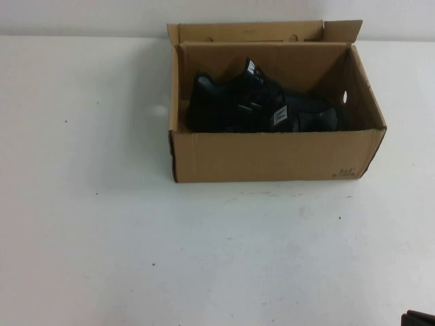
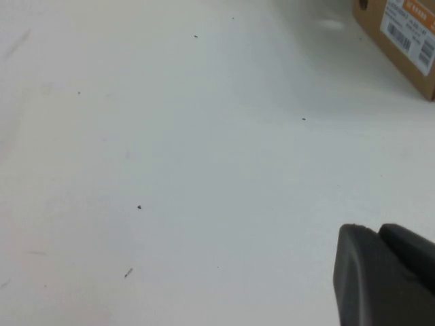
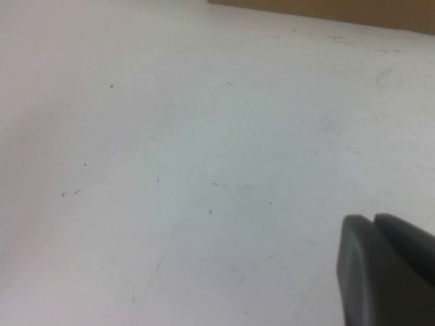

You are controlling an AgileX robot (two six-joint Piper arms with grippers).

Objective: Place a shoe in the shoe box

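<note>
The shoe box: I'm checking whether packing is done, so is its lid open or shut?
Open. The shoe box has its lid flap upright behind, black shoes visible inside.

- A white table (image 3: pixel 204 149) fills nearly the whole view; its surface is matte, marked with small dark specks and faint hairline scratches
- A thin strip of the shoe box (image 3: pixel 340 10), brown cardboard, runs along the edge from about 12 to 2 o'clock; only its lowest part shows, meeting the table; nothing of its inside can be seen
- The right gripper (image 3: pixel 384 272) shows at about 4 to 5 o'clock as two dark, rounded finger ends lying close side by side; it hangs over bare table, well apart from the box; nothing lies between the fingers
</note>
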